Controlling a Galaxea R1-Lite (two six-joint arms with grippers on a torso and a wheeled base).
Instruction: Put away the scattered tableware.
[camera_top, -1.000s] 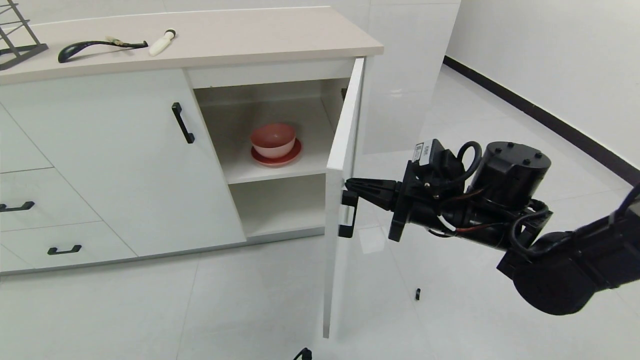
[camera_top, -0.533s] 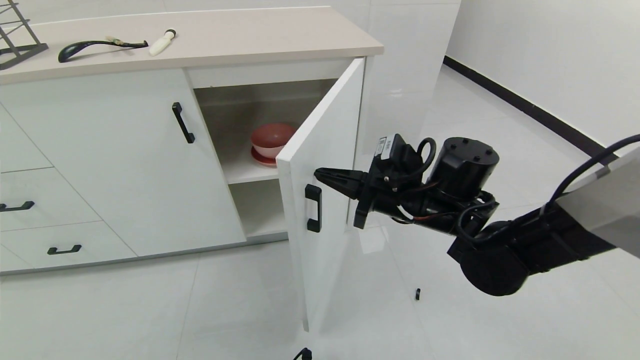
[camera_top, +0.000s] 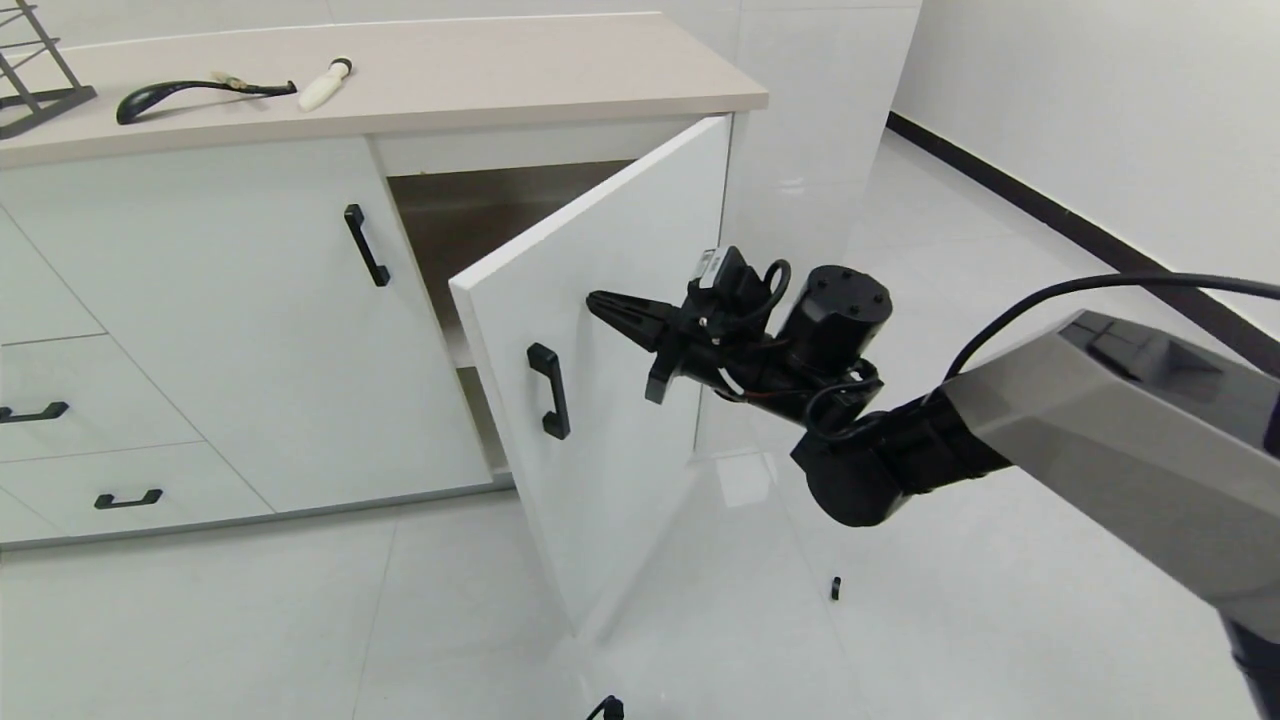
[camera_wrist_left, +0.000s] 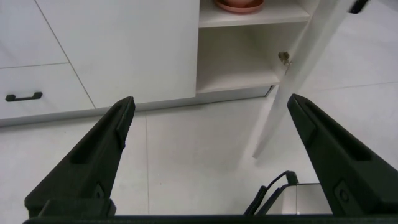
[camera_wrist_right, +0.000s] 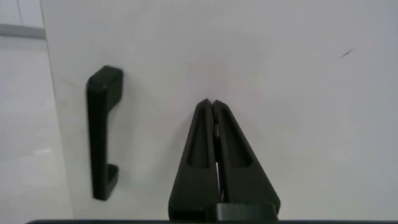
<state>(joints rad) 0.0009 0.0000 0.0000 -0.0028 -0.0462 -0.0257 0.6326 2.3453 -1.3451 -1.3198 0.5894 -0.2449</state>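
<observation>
Plate (camera_wrist_left: 239, 5), pink, sits on the cupboard's upper shelf (camera_wrist_left: 249, 17), ahead of the left claw (camera_wrist_left: 211, 106), whose fingers are spread wide above the floor (camera_wrist_left: 186, 155). The right claw (camera_top: 600, 303) has its fingers pressed together, tips against the outer face of the partly open door (camera_top: 620, 220), just beside the black handle (camera_top: 548, 392). A black spoon (camera_top: 200, 93) and a white-handled utensil (camera_top: 325, 85) lie on the counter (camera_top: 520, 70), well beyond the right claw and off to its left.
</observation>
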